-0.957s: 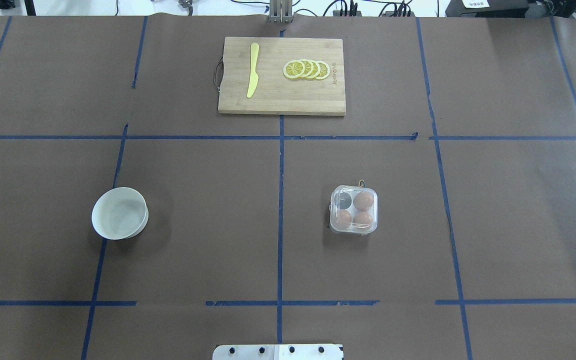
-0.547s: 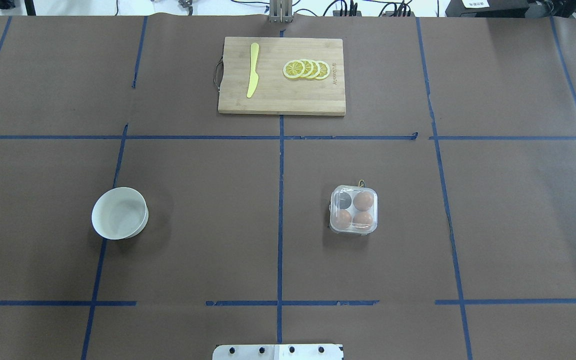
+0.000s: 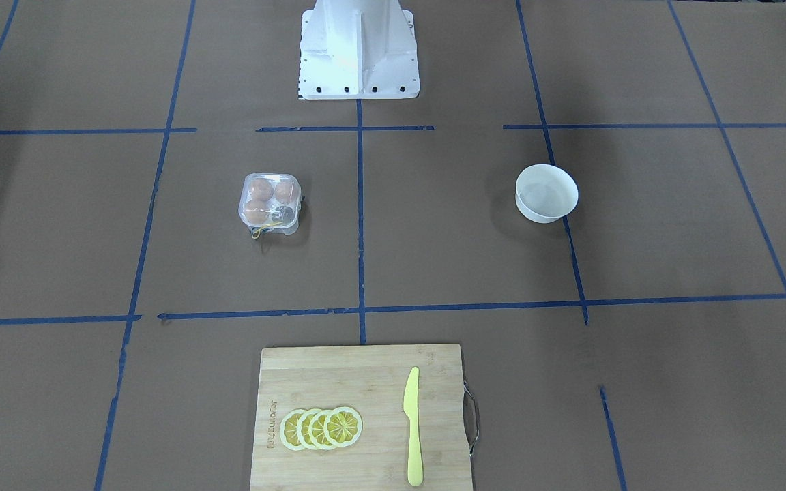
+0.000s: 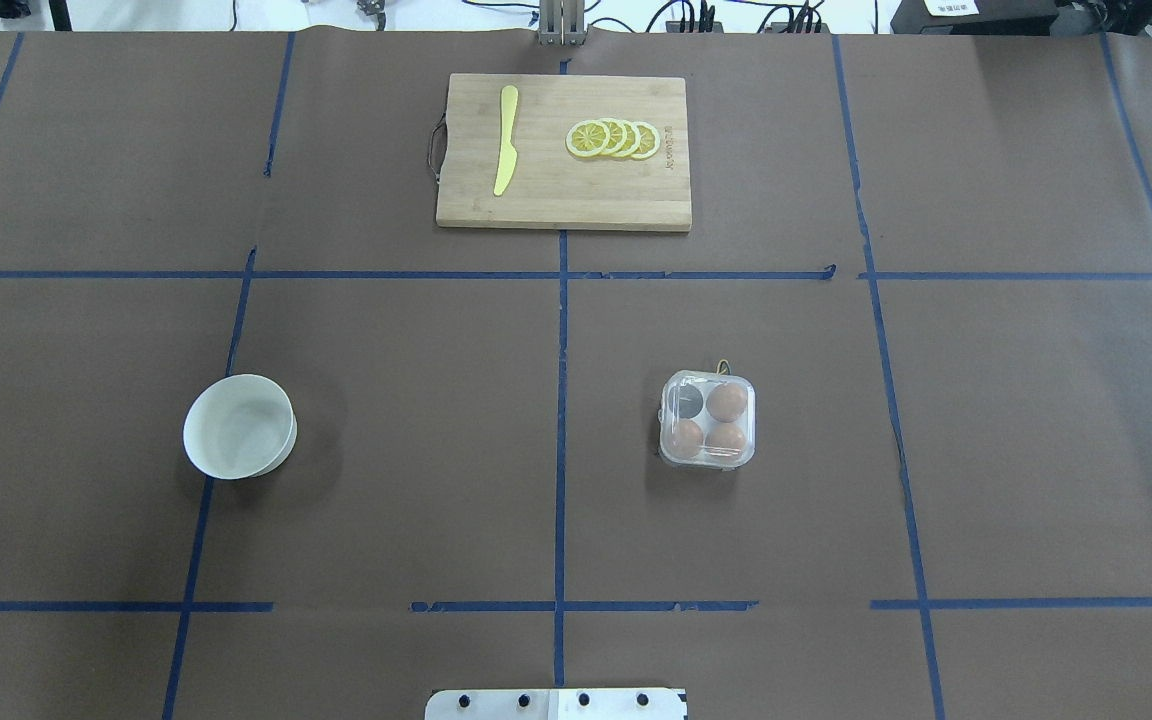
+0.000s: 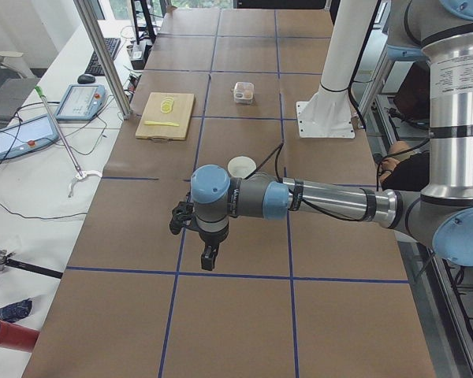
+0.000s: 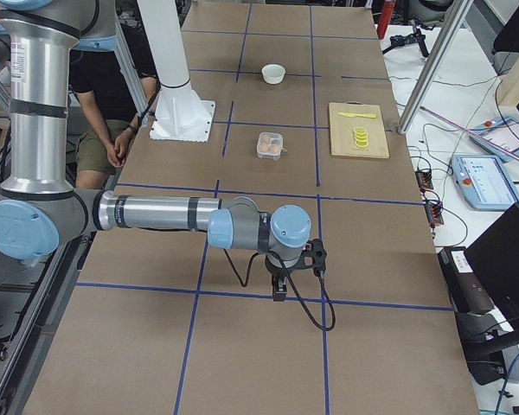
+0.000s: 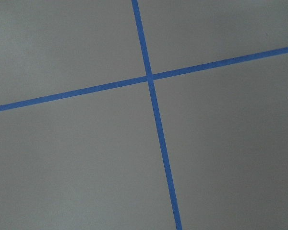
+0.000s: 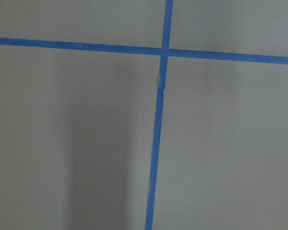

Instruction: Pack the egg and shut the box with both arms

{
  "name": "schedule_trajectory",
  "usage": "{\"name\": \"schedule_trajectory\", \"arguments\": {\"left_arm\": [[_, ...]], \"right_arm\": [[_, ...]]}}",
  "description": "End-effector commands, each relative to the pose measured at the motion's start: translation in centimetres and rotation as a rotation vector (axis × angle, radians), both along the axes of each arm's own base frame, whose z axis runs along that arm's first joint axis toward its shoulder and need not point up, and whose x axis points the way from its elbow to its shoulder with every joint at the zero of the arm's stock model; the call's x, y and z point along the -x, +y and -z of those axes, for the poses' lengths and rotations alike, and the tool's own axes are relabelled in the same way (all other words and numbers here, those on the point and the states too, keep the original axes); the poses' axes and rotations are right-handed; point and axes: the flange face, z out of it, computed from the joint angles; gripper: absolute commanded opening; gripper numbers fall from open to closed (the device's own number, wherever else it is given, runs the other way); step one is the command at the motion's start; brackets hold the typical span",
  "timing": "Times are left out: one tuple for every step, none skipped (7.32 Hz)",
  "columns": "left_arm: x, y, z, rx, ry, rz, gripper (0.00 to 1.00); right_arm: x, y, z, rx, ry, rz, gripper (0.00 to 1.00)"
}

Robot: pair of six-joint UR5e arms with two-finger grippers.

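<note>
The clear box (image 4: 708, 379) stands right of the table's centre line; it also shows in the front view (image 3: 243, 204). Three brown eggs lie in its cells, alike: one (image 4: 727, 402), one (image 4: 686, 437), one (image 4: 727, 440). The fourth cell (image 4: 684, 402) is dark and empty. The lid seems to lie over the cells. A thin yellow band (image 3: 267, 228) hangs at its far side. My left gripper (image 5: 208, 258) and right gripper (image 6: 278, 290) show only in the side views, low over bare paper beyond the table's ends; I cannot tell whether they are open or shut.
An empty white bowl (image 4: 239, 427) stands on the left. A wooden cutting board (image 4: 563, 200) at the far middle carries a yellow knife (image 4: 505, 140) and lemon slices (image 4: 613, 139). The white pedestal (image 3: 359, 48) stands at the near edge. Both wrist views show only brown paper and blue tape.
</note>
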Motion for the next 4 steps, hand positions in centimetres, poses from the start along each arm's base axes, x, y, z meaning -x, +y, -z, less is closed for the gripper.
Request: {"name": "schedule_trajectory", "arguments": {"left_arm": [[0.3,2.0,-1.1,0.029,0.009,0.008,1.00],[0.9,2.0,-0.9,0.029,0.009,0.023,1.00],[1.1,1.6,-0.6,0.070,0.009,0.027,1.00],[2.4,1.6,0.6,0.078,0.010,0.057,1.00]], "right_arm": [[0.2,-0.4,-1.5,-0.022,-0.008,-0.001,1.00],[0.2,-0.4,-1.5,-0.026,-0.004,-0.001,1.00],[0.9,-0.8,-1.3,-0.034,0.005,0.019,1.00],[1.0,-0.8,-1.3,-0.034,0.006,0.021,1.00]]}}
